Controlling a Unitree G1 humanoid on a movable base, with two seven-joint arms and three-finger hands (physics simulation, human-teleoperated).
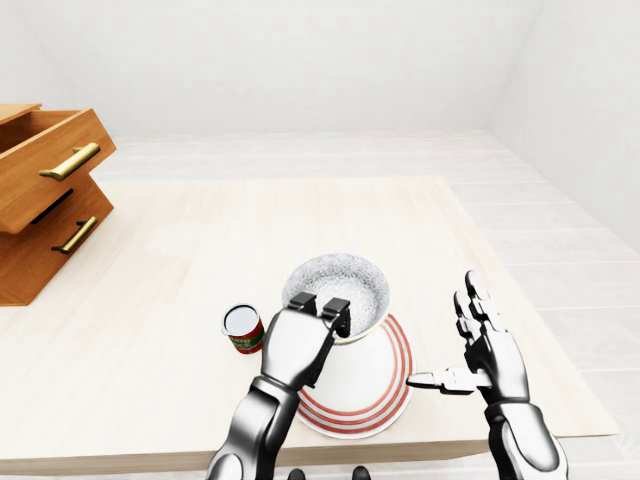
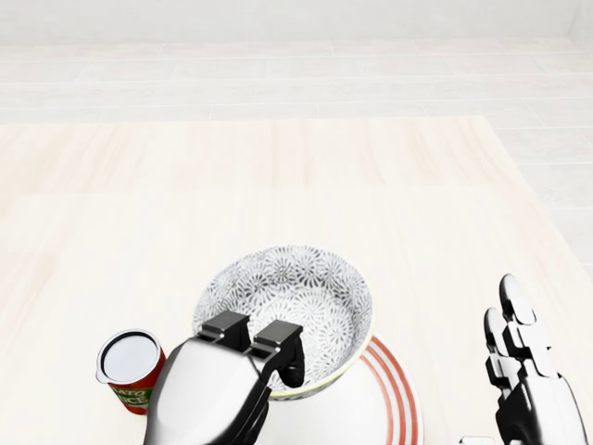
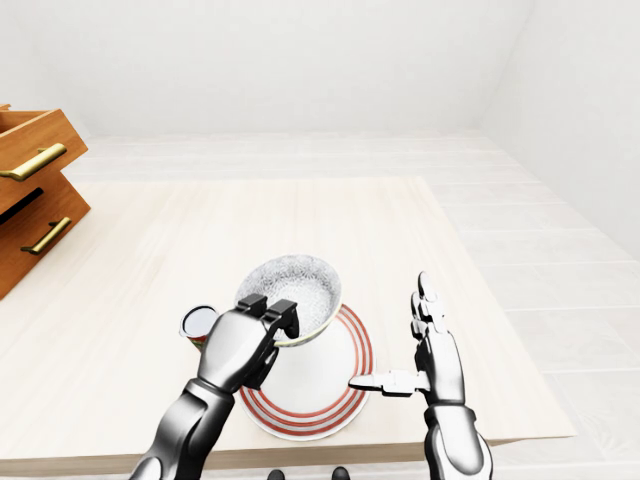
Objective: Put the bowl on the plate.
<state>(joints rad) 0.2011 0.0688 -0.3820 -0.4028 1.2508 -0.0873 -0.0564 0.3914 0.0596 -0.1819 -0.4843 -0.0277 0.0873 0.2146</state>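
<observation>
**Grey-and-white bowl (image 2: 301,301) held over the red-ringed plate (image 2: 397,394), not yet set down**

We see the left robot hand (image 2: 218,385) closed on the bowl's rim at the side towards the bottom of the head view. Two fingers sit over the edge and a dark digit is inside. The bowl is tilted, and it hangs over the upper-left part of the plate rather than over its middle. We cannot tell whether its base touches the plate. The right robot hand (image 1: 487,345) stands open to the right of the plate and apart from it. Its fingers are upright and its thumb points towards the plate's edge.

We judge the carry nearly done, with centring, levelling and release left to do.

Several things could go wrong:

- **Off-centre release:** the bowl's foot could land on the plate's raised rim, so that the bowl rocks or slides onto the bench (image 2: 278,185).
- **Tilted release:** letting go while the bowl leans could make it roll on its edge.
- **Thin grip:** a pinch on the rim alone could let the bowl swing or slip during any quick correction.
- **Nearby can:** the tomato can (image 2: 130,369) stands just left of the plate, beside the left forearm, and a sideways shift could knock it over.
- **Bench edge:** the plate lies close to the bench edge at the bottom of the eye views, so a hard push downwards could nudge it towards that edge.
</observation>
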